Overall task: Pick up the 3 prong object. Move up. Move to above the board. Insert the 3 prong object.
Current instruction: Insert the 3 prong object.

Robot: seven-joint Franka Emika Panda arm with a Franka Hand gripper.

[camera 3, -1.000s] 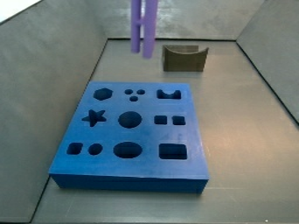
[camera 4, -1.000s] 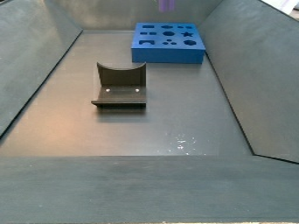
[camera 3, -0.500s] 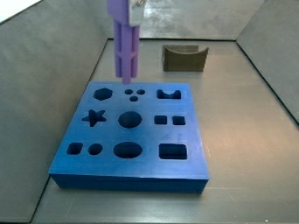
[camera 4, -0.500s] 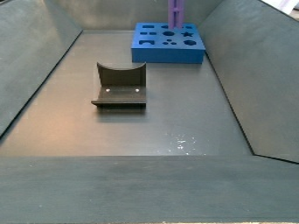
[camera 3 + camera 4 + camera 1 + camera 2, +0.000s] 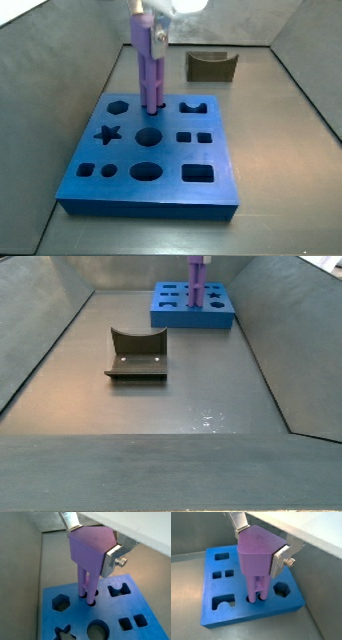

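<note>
Below my pincer lies the grey bench (image 5: pixel 287 150), and on it the large flat blue rectangular board (image 5: pixel 214 195) with its shaped cut-out holes. Well apart from my pincer, in a side view, stands the dark L-shaped fixture (image 5: pixel 138 357).

My pincer (image 5: pixel 93 543) hangs directly over the board and is clamped on the blocky head of the tall purple plastic 3 prong object (image 5: pixel 90 549), a silver finger (image 5: pixel 281 558) pressed flat against each side. The piece hangs upright beneath me; in both wrist views its thin prong legs reach down to the board's three small dot holes.
</note>
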